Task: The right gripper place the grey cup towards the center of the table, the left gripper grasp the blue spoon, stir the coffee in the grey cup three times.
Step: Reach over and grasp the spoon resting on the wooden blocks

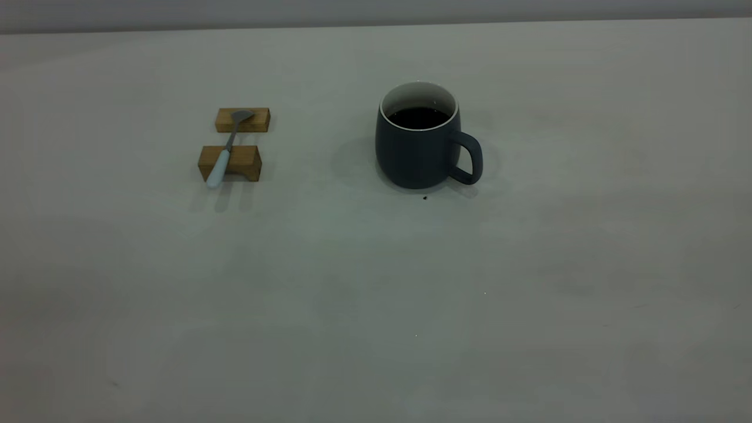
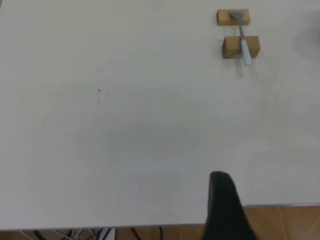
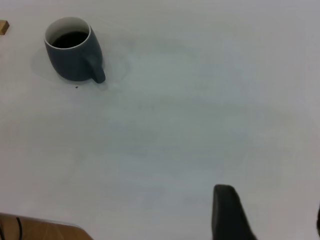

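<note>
The grey cup point(image 1: 418, 145) stands upright near the table's point(image 1: 376, 294) middle, its handle toward the right and dark coffee point(image 1: 418, 117) inside; it also shows as the cup point(image 3: 73, 50) in the right wrist view. To the left, the blue spoon point(image 1: 222, 158) lies across two tan wooden blocks, its bowl on the far one; the left wrist view shows the spoon point(image 2: 244, 42) too. Neither arm appears in the exterior view. My left gripper point(image 2: 272, 202) is open over the table's near edge, one finger point(image 2: 223, 202) showing. My right gripper point(image 3: 272, 202) is open and empty, far from the cup.
The near wooden block point(image 1: 230, 163) and the far block point(image 1: 242, 120) hold the spoon off the table. A small dark speck point(image 1: 425, 198) lies just in front of the cup. Wooden floor point(image 2: 285, 222) and cables show past the table's edge.
</note>
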Controlling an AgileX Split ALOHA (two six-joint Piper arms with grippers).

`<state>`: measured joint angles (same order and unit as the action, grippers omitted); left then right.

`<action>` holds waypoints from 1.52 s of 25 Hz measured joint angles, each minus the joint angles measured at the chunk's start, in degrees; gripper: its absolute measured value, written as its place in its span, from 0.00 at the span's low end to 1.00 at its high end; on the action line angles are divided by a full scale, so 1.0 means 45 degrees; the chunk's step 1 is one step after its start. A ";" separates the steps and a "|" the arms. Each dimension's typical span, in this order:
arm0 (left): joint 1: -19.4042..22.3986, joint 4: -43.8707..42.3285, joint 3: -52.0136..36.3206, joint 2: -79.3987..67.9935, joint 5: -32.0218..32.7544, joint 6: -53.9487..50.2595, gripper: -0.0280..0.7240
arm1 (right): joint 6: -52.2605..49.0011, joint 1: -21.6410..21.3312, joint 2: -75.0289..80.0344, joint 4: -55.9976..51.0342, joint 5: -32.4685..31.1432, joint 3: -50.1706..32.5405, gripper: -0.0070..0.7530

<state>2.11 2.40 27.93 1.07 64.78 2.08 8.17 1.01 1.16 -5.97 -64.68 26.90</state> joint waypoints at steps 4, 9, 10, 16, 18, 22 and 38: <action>0.0000 0.0000 0.0000 0.0000 0.0000 0.0000 0.74 | 0.0012 0.0000 0.0000 0.0000 0.0000 0.0000 0.53; 0.0000 -0.0015 0.0000 0.0000 0.0000 -0.0042 0.74 | 0.0012 0.0000 0.0000 0.0000 0.0000 0.0000 0.45; 0.0000 -0.0065 0.0000 0.0000 0.0000 -0.0141 0.74 | 0.0012 0.0000 0.0000 0.0000 0.0000 0.0000 0.44; 0.0000 -0.0667 0.0000 0.0000 0.0000 -0.0463 0.74 | 0.0000 0.0000 0.0000 0.0000 0.0000 0.0000 0.35; -0.0119 -0.1111 0.0065 -0.0041 -0.0121 -0.0749 0.74 | 0.0000 0.0000 0.0000 0.0000 0.0000 0.0000 0.33; -0.0235 -0.1370 0.0747 -0.1560 -0.0540 -0.1281 0.78 | 0.0000 0.0000 0.0000 0.0000 0.0000 0.0000 0.32; -0.0235 -0.0376 0.5340 -1.6136 -0.4734 0.0167 0.93 | 0.0000 0.0000 0.0000 0.0000 0.0000 0.0000 0.32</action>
<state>1.06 0.71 51.96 -71.55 43.47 2.84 8.17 1.01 1.16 -5.97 -64.68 26.90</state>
